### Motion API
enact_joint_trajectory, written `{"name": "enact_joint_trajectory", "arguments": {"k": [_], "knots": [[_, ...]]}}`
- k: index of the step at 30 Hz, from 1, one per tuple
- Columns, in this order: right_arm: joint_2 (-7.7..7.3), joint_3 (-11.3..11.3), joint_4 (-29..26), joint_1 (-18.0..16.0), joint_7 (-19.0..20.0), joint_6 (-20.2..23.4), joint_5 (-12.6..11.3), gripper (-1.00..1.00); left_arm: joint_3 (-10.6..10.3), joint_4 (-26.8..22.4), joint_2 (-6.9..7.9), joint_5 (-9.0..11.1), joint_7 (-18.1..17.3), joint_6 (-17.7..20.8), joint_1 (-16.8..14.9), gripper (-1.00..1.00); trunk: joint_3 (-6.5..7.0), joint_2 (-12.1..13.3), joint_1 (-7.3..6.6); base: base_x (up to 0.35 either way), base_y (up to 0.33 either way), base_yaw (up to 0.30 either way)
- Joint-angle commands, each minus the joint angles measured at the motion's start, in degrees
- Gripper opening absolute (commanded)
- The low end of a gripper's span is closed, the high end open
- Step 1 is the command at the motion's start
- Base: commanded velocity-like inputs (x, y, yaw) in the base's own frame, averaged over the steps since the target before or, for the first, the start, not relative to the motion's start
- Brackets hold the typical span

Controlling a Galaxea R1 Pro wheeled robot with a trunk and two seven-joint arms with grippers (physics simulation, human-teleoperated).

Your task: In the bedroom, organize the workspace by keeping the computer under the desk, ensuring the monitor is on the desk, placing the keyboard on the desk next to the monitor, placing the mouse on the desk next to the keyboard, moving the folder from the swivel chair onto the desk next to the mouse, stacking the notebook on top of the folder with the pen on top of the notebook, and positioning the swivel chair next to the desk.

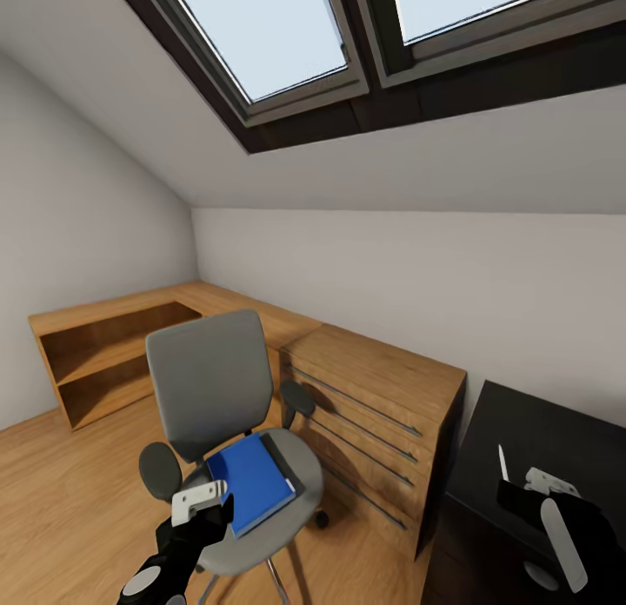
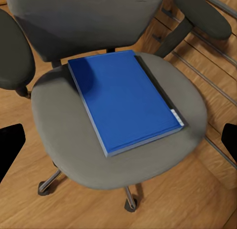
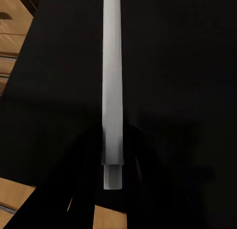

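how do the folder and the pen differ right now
The folder is a broad, flat, bright blue rectangle; the pen is a thin white stick. The folder lies on the swivel chair seat, ungripped, with the left gripper hovering above it; the pen is held between the right gripper's jaws over the black desk.

No legible text, labels or nos. anywhere.

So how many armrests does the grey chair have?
2. One armrest is on the swivel chair's side toward the open wooden shelf; the other armrest is on the side next to the wooden drawer chest.
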Motion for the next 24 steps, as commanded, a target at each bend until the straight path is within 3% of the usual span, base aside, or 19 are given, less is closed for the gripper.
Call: {"name": "enact_joint_trajectory", "arguments": {"k": [1,4,10,11,24], "knots": [[-0.01,0.0,-0.1,0.0,-0.5,0.2,-0.7,-1.0,-0.1,-0.1,0.06,0.6,0.5,0.1,0.0,1.0,-0.24,-0.5,0.23,0.0,0.0,0.0],[-0.01,0.0,-0.1,0.0,-0.5,0.2,-0.7,-1.0,-0.1,-0.1,0.06,0.6,0.5,0.1,0.0,1.0,-0.78,-1.7,0.89,0.0,0.0,0.0],[-0.01,0.0,-0.2,0.0,-0.6,0.2,-0.6,-1.0,-0.1,-0.1,0.06,0.6,0.5,0.1,0.0,1.0,-0.78,-1.7,0.89,0.0,0.0,0.0],[-0.01,0.0,-0.2,0.0,-0.6,0.2,-0.6,1.0,-0.1,-0.1,0.06,0.6,0.5,0.1,0.0,1.0,-0.78,-1.7,0.89,0.0,0.0,0.0],[-0.01,0.0,-0.4,0.0,-0.7,0.2,-0.6,1.0,-0.1,-0.1,0.14,0.6,0.5,0.2,-0.1,1.0,-0.78,-1.7,0.89,0.0,0.0,0.0]]}}
